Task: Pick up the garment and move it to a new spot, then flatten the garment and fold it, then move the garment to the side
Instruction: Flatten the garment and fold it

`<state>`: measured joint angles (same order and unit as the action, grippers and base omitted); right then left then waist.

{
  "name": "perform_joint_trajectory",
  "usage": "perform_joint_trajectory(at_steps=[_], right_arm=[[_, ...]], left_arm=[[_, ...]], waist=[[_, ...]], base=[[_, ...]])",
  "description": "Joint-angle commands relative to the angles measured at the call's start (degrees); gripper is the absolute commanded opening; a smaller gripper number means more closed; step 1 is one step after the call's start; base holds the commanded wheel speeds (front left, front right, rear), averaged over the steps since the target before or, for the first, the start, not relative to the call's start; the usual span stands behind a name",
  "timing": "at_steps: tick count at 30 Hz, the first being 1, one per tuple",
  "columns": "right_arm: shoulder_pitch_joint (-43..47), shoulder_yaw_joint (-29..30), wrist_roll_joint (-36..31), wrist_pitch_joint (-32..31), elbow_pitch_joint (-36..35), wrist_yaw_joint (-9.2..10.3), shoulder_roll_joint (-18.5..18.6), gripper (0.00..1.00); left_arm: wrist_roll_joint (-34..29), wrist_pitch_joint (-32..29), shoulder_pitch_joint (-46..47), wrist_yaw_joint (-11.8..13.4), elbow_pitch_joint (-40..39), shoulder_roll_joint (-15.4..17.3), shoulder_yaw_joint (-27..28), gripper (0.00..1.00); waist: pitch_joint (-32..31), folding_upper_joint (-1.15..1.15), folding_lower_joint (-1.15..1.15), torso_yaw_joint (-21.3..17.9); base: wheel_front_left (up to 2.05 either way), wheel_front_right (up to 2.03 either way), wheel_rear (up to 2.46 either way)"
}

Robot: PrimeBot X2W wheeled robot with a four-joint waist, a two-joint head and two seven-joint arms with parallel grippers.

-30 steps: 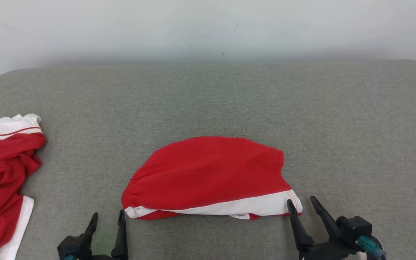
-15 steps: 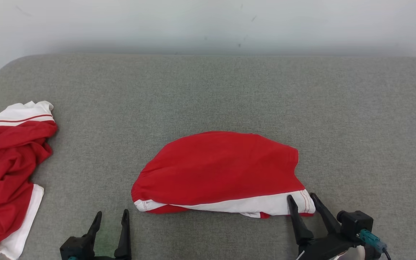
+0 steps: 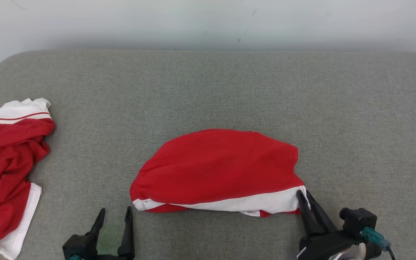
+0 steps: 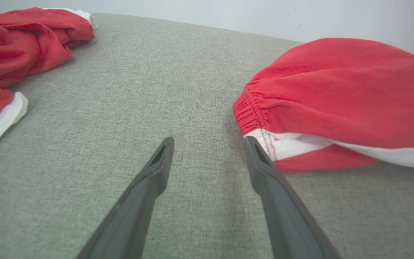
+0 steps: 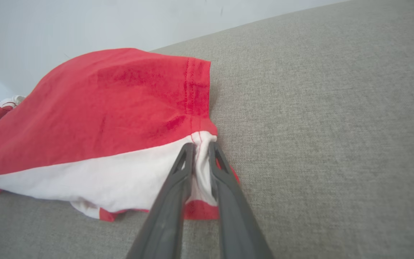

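Observation:
The folded garment [image 3: 219, 169] is red with a white band along its near edge and lies mid-surface. My right gripper [image 3: 303, 195] is shut on the garment's near right corner; in the right wrist view its fingertips [image 5: 201, 149] pinch white cloth of the garment [image 5: 95, 118] between them. My left gripper [image 3: 116, 213] stands open just off the garment's near left corner, nothing between its fingers. In the left wrist view that gripper [image 4: 208, 144] has its right finger beside the white seam of the garment [image 4: 336, 97], apart from it.
A second red and white garment [image 3: 5, 169] lies crumpled at the left edge of the grey padded surface [image 3: 208, 90], also seen as a crumpled garment [image 4: 23, 43] in the left wrist view. A pale wall [image 3: 208, 21] stands behind.
My right gripper has shut on the garment's near right corner; it stood open around that corner before. The left gripper has stayed open. The camera has shifted a little.

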<state>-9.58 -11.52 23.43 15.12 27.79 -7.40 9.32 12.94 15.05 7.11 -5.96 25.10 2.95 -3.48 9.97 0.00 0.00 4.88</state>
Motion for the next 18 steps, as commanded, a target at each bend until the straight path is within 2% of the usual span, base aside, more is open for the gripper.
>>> perform_joint_trajectory(at_steps=[1, 8, 18], right_arm=[[-0.2, 0.0, 0.3, 0.0, -0.3, -0.18, 0.1, 0.02], [-1.1, 2.0, 0.6, 0.0, -1.4, -0.18, 0.4, 0.00], [-3.6, 9.3, -2.6, 0.0, -1.9, -0.18, -0.6, 0.00]], left_arm=[[0.2, 0.2, 0.3, 0.2, -0.2, -0.1, -0.1, 1.00], [0.5, 0.2, 0.3, 0.2, 0.3, -0.1, -0.6, 1.00], [0.5, 0.2, 0.4, -0.1, 1.0, -0.1, -1.5, 1.00]], waist=[[0.0, 0.00, 0.00, 0.0], [0.3, 0.00, 0.00, 0.0], [0.1, 0.00, 0.00, 0.6]], base=[[0.00, 0.00, 0.00], [0.00, 0.00, 0.00], [0.00, 0.00, 0.00]])
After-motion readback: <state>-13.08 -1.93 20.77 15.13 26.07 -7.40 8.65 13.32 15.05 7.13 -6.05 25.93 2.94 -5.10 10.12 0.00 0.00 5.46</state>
